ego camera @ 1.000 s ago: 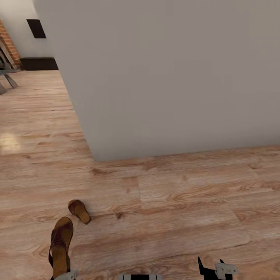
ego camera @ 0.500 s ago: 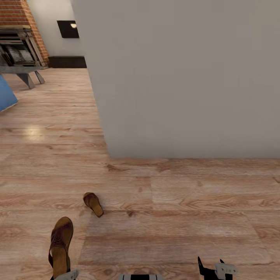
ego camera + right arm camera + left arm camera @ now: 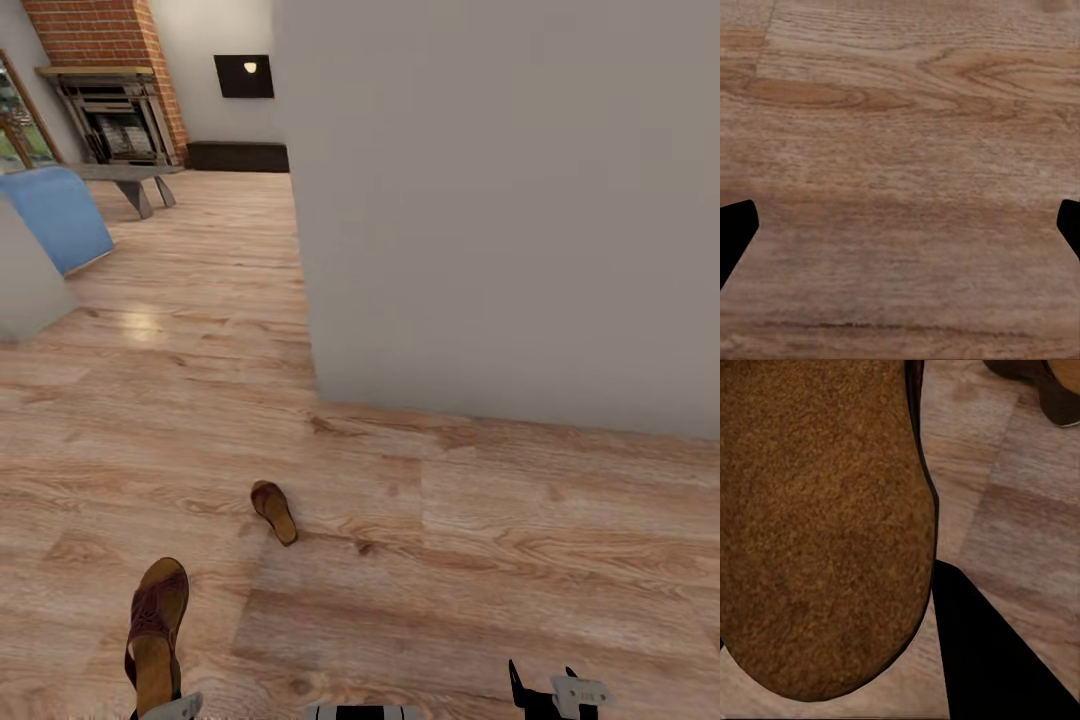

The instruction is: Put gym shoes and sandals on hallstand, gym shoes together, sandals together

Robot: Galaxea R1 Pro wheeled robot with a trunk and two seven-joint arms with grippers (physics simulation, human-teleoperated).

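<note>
Sandal in hand: my left gripper (image 3: 150, 700) had the brown leather open sandal with the tan insole (image 3: 155, 630) clamped at the heel end, toe sticking out forward. Up close its grainy brown surface (image 3: 817, 525) was right against my wrist camera.
Other sandal: the second small brown sandal (image 3: 273, 511) lay flat on the light wood-plank corridor floor (image 3: 520, 560), a bit ahead of the held one, near the corner of the plain grey wall (image 3: 500, 200).
Right gripper: my right gripper (image 3: 545, 695) had its jaws spread wide, nothing between them, just floorboards (image 3: 900, 172) below.
Rack and sneakers: couldn't spot either, so I was facing the wrong way.
Risk: heel-only grip looked kinda sketchy; a quick turn could swing the sandal loose, I reckon, or clip that wall corner.
</note>
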